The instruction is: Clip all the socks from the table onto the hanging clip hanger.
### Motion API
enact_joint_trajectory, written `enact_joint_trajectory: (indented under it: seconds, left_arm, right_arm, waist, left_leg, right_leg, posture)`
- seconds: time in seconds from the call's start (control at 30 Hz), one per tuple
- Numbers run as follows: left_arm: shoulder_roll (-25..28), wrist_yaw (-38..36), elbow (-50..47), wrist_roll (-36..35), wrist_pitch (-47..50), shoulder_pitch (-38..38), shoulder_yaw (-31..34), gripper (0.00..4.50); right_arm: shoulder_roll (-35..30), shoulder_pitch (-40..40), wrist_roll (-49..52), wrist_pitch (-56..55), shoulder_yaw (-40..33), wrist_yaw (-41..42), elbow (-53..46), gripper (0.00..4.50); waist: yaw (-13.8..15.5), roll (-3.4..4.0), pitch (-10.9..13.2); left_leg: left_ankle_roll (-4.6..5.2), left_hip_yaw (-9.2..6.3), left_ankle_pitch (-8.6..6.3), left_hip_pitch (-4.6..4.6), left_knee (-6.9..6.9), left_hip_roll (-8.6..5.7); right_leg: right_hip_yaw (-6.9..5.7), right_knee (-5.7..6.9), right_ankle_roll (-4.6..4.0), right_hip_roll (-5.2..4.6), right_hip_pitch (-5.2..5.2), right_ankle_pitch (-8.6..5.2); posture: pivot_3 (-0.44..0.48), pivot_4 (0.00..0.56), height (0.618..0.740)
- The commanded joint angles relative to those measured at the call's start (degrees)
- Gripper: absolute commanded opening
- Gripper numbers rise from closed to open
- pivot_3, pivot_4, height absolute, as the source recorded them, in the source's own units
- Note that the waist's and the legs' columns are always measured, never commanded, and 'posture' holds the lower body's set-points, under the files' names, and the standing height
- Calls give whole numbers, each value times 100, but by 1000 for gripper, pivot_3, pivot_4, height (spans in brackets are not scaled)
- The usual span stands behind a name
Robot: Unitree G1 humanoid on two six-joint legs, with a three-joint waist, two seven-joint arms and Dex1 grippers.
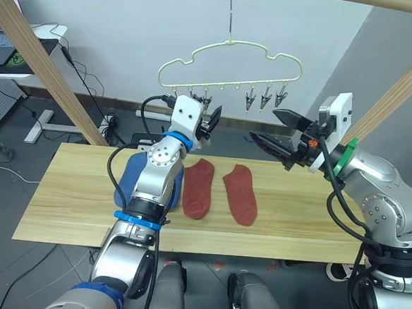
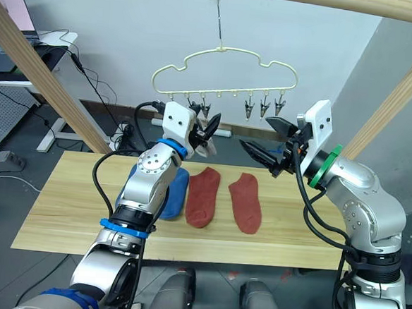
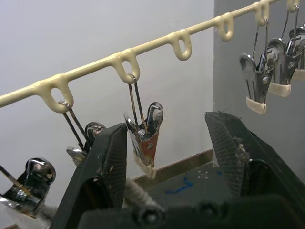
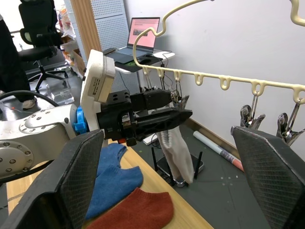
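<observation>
No writing on anything can be read.

The left tool (image 1: 212,119) is raised just under the left end of the clip hanger (image 1: 230,61). Its two black fingers are spread apart and hold nothing. One small metal clip (image 3: 147,138) hangs between the fingers. A light grey sock (image 4: 175,151) hangs down from the clips beside this tool.

The right tool (image 1: 277,133) is up in the air to the right, under the clips on the hanger's right side. Its fingers are wide apart too, with nothing in them.

The clip hanger is a thin pale yellow wire shaped like a cloud. It hangs by its hook above the far side of the table (image 1: 68,201).

Two rust-red socks (image 1: 198,188) (image 1: 241,193) lie flat side by side in the middle of the table. Two blue socks lie just left of them, partly hidden behind the left arm.
</observation>
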Motion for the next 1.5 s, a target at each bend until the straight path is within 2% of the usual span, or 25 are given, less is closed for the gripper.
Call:
enact_joint_trajectory:
  seconds: [0.03,1.0,1.27,1.5]
  left_arm:
    - [-59,-58,-28,24,-180,-200,26,2849]
    - [-177,-112,453,85,-337,-462,107,2849]
    - [-177,-120,406,83,-316,-439,173,446]
    - [-190,-108,209,87,-232,-314,146,356]
  right_arm:
    - [-69,-78,123,-42,-107,-11,-224,4500]
    - [-157,26,250,-3,-125,-117,-334,4500]
    - [-145,33,231,-35,-65,-122,-318,4500]
    - [-131,119,194,-56,-11,-128,-345,4500]
  waist:
    - [-2,0,0]
    - [-116,0,0]
    - [-115,0,0]
    - [-115,0,0]
  left_leg:
    - [0,0,0,0,0,0]
    - [0,1,0,0,0,0]
    - [0,2,0,0,0,0]
    - [0,2,0,0,0,0]
  right_leg:
    - [1,0,0,0,0,0]
    - [2,0,2,1,0,-1]
    - [2,0,2,1,0,-1]
    - [2,0,2,1,0,-1]
  posture:
    - [-44,238,740]
    - [-65,246,740]
    - [-61,247,740]
    - [-56,250,740]
